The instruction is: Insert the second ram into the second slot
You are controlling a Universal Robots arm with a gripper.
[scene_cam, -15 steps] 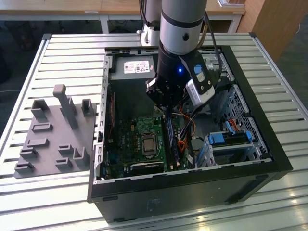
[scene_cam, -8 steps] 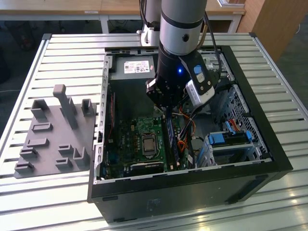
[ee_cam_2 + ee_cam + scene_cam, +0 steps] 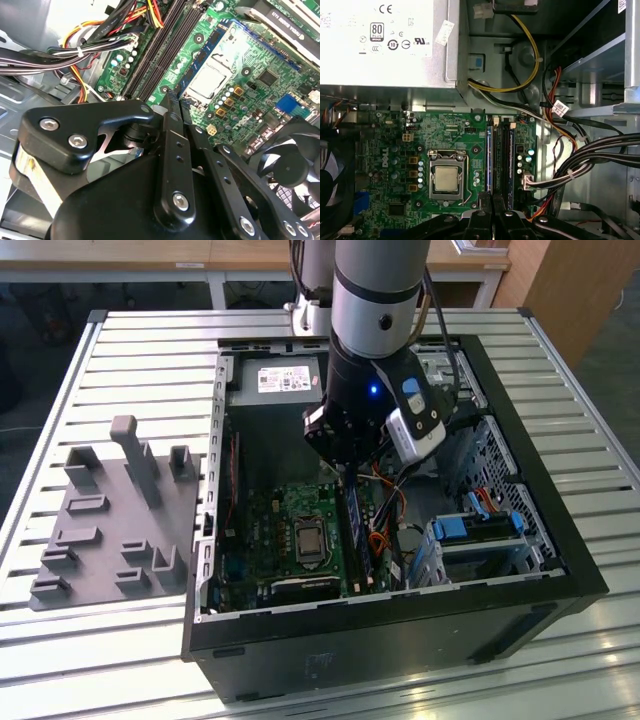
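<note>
Blue, the second ram (image 3: pixel 511 155) hangs above the board from the gripper (image 3: pixel 492 200), whose 2 fingers (image 3: pixel 485 202) stand nearly together, grasping it.

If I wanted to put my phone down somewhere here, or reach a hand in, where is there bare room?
The slatted table is bare behind the grey fixture block, and along the exterior view's right of the computer case. Inside the case it is crowded: the end effector hangs over the memory slots, cable bundles beside them, drive bays in the corner.
</note>
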